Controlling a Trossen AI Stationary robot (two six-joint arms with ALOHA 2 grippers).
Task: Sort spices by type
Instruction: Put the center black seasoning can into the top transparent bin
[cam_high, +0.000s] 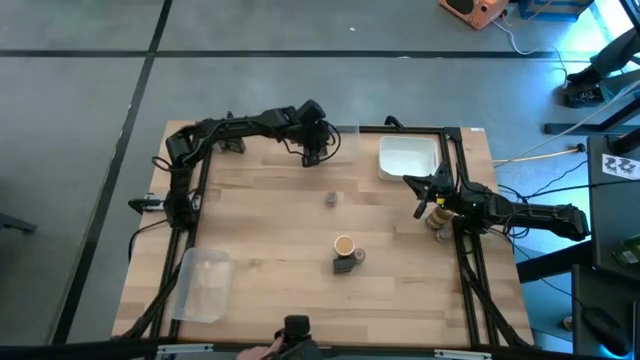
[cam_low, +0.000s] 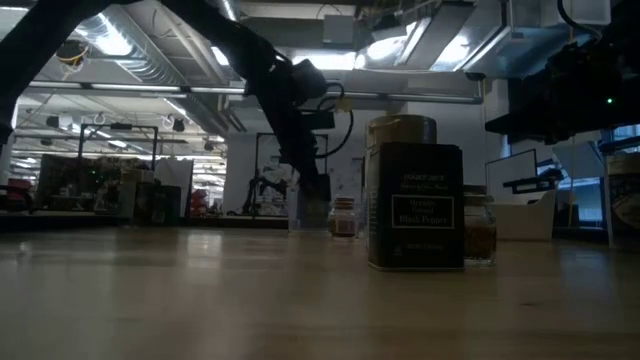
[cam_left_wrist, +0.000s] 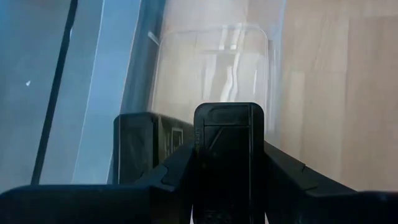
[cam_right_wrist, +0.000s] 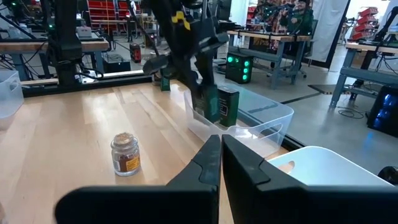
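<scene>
right now my left gripper (cam_high: 312, 152) is at the far edge of the light wooden table (cam_high: 270, 240), over a shallow clear plastic tray (cam_left_wrist: 211, 68) sitting at that edge. its fingers are clamped on a dark blackish boxy spice jar (cam_left_wrist: 227, 155), seen in the left wrist view between my fingers. the right wrist view shows a second dark boxy jar (cam_right_wrist: 227, 106) standing inside that same tray, just beside the held one.

my right gripper (cam_high: 423, 200) sits at the right side of the table, just beside the white rectangular tray (cam_high: 407, 157); its fingers (cam_right_wrist: 214, 163) are together with nothing between them. a small jar (cam_high: 437, 219) stands under my right arm near the table's right rail, kind unclear.

a tiny greyish brown-topped jar (cam_high: 331, 199) stands alone mid-table, well apart from both grippers. nearer the front edge there's a cluster: a round tan-topped jar (cam_high: 343, 245), a dark boxy jar labelled black pepper (cam_low: 415, 205) just in front of it, and another tiny jar (cam_high: 359, 256) beside them on the right. whether they touch is unclear.

another clear plastic tray (cam_high: 205, 285) lies at the front left corner.
</scene>
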